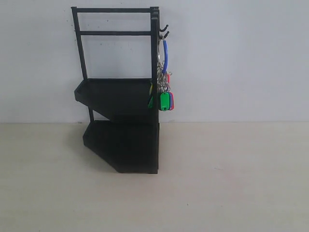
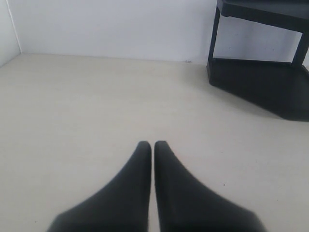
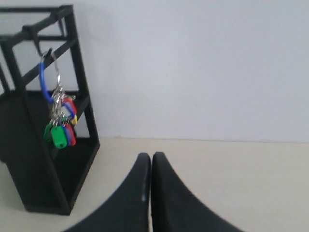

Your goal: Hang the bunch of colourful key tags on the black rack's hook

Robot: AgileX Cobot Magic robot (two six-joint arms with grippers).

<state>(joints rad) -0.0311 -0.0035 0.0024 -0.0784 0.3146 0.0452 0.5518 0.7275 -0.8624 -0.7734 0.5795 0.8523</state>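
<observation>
The key bunch (image 1: 165,94) hangs from a hook (image 1: 166,34) at the top corner of the black rack (image 1: 120,140), with its tags dangling beside the upper tray. It looks light and floppy, hard little tags loose on a stiff, slick metal ring. I'd pinch it by the blue loop or the ring. The left gripper (image 2: 152,144) has its jaws pressed together on nothing. The right gripper (image 3: 151,155) is the same, near the rack but clear of it.
</observation>
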